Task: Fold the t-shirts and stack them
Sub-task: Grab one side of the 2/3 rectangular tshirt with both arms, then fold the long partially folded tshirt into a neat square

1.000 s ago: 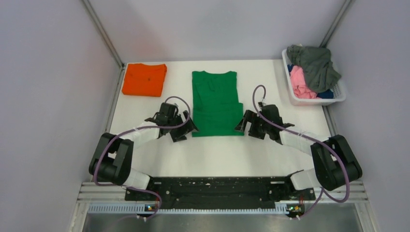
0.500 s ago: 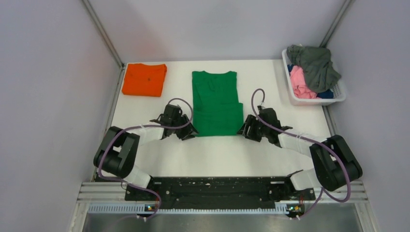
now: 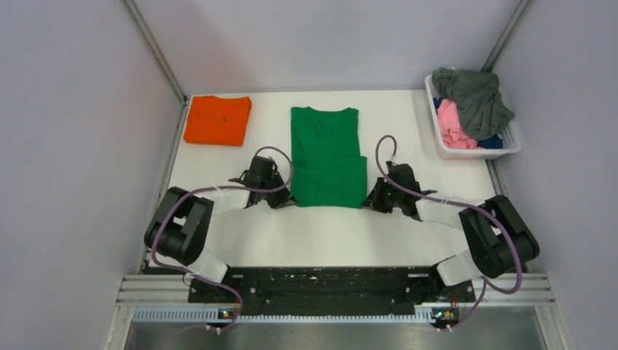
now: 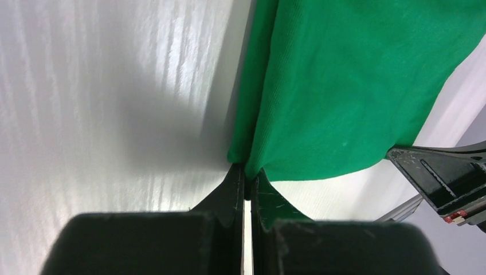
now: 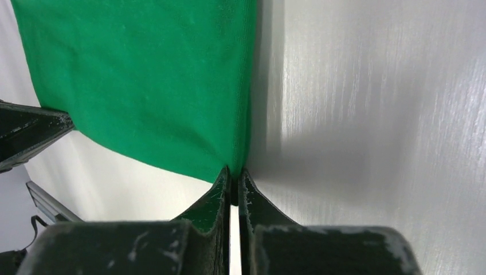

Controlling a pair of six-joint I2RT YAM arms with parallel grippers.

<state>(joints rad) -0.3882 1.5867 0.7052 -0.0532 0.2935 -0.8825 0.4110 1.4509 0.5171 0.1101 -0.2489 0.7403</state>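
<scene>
Left fingers (image 4: 229,195) and right fingers (image 5: 220,195) tight on green t-shirt (image 3: 328,157) near corners

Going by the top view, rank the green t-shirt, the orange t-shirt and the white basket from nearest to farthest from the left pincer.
1. green t-shirt: centre, its near-left corner pinched in the left pincer.
2. orange t-shirt: folded, at the far left.
3. white basket: far right, beyond the green t-shirt.

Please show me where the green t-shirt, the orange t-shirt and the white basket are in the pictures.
green t-shirt (image 3: 328,157), top view, middle of its body.
orange t-shirt (image 3: 217,119), top view, centre of the folded square.
white basket (image 3: 474,152), top view, its near wall.
</scene>
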